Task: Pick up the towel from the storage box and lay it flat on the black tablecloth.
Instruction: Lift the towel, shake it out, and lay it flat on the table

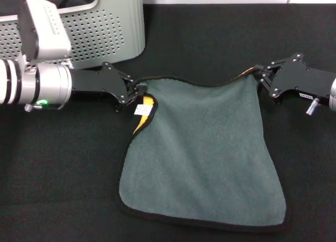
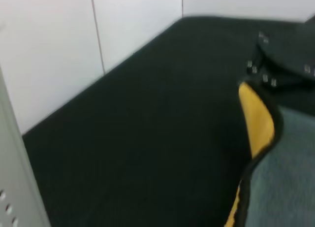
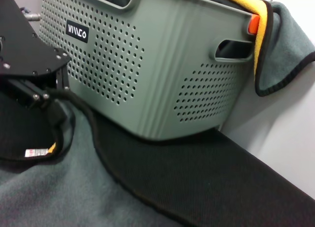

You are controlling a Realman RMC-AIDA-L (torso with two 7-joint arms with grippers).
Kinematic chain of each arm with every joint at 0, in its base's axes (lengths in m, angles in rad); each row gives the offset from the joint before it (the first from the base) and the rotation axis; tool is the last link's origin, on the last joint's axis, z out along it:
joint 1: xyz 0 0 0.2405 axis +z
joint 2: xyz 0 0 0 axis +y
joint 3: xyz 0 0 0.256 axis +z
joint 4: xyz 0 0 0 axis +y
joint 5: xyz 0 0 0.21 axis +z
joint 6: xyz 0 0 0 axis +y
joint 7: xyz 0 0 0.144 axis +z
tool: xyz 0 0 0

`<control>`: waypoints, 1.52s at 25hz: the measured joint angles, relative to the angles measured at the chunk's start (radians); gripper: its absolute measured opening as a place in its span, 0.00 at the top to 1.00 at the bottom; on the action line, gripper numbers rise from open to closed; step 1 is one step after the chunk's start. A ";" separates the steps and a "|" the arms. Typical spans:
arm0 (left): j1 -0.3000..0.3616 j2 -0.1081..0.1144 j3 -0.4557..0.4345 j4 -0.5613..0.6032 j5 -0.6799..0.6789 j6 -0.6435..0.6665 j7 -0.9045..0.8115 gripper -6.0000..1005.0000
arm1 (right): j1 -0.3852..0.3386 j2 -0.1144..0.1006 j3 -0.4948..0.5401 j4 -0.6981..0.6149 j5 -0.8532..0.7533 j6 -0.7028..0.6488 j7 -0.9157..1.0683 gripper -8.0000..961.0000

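Black tablecloth (image 1: 210,48) covers the whole tabletop, and the storage box (image 1: 105,32) sits at its far left corner. Only the right wrist view catches the box's black label (image 3: 78,31) and a second towel (image 3: 275,35) draped over its rim. The towel (image 1: 205,158) lies grey-green side up mid-tabletop, its far edge stretched between both arms. Left gripper (image 1: 134,92) has its fingers pinched on the far left corner, the right gripper (image 1: 261,76) pinched on the far right one. White tag (image 1: 142,110) shows beside a yellow fold.
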 joint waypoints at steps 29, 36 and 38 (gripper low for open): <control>0.021 -0.178 -0.144 0.369 0.768 -0.092 -0.114 0.97 | 0.017 0.000 0.002 -0.009 0.002 -0.053 0.005 0.96; 0.025 -0.181 -0.120 0.370 0.764 -0.123 -0.081 0.97 | 0.026 -0.002 0.002 -0.008 0.002 -0.053 0.013 0.96; 0.025 -0.182 -0.101 0.372 0.764 -0.131 -0.080 0.97 | 0.027 -0.003 0.002 -0.009 0.002 -0.052 0.025 0.96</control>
